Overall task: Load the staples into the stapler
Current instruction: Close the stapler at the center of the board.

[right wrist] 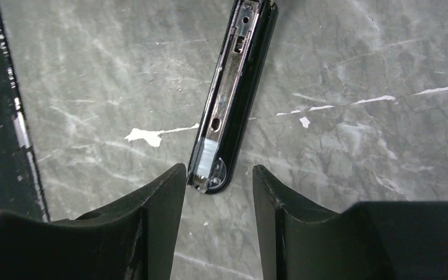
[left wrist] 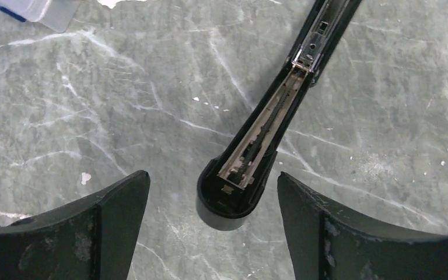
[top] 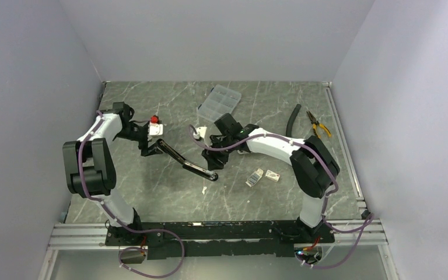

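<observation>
The black stapler (top: pixel 185 158) lies opened out flat on the marble table. My left gripper (top: pixel 153 147) is at its upper-left end. In the left wrist view that rounded end (left wrist: pixel 236 195), with its metal channel, sits between the fingers of the gripper (left wrist: pixel 213 175), which is open and touching nothing. My right gripper (top: pixel 213 165) is at the other end. In the right wrist view it (right wrist: pixel 219 167) is open around the clear-tipped end (right wrist: pixel 213 175), the left finger almost on it. A pale piece (right wrist: pixel 209 153) sits in that channel; I cannot tell if it is staples. Two white box parts (top: pixel 255 177) (top: pixel 272 175) lie right of the stapler.
A clear compartment case (top: pixel 220 102) lies at the back centre. A black hose (top: pixel 293 119) and yellow-handled pliers (top: pixel 318 125) are at the back right. A small white piece with a red top (top: pixel 154 124) sits by the left gripper. Grey walls close in three sides.
</observation>
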You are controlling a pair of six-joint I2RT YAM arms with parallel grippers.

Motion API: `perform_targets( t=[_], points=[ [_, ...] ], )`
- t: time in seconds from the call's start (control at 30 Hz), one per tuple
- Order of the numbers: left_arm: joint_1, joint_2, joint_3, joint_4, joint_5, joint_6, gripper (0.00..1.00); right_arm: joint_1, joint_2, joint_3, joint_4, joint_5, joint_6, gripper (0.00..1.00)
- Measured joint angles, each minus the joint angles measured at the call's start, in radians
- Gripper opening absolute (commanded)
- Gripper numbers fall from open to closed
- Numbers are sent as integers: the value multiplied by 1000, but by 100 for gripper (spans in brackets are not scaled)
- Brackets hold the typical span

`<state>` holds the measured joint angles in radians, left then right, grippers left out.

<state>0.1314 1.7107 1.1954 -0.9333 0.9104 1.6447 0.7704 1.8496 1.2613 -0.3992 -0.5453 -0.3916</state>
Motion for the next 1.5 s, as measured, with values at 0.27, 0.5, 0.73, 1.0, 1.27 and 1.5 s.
perform_targets(
  t=[0.27, 0.5, 0.73, 1.0, 1.27, 1.5],
  points=[
    [-24, 3, -7, -28, -22, 95, 73, -62, -121, -78, -2, -97, -25, 53],
    [-32, -4, -26, -33, -18, 116, 54, -68, -133, -171, 35, -114, -32, 54],
    [-40, -97, -92, -23, -24, 83, 39, -65, -135, -257, 150, -113, -7, 59],
    [-71, -195, -167, 23, -32, -2, 31, -53, -135, -307, 256, -21, 20, 59],
    [-98, -195, -145, -19, -43, -34, 7, -51, -135, -305, 281, 67, 2, 53],
    [-118, -135, -30, -131, -74, -48, 3, -51, -135, -299, 282, 91, -37, 49]
  ],
)
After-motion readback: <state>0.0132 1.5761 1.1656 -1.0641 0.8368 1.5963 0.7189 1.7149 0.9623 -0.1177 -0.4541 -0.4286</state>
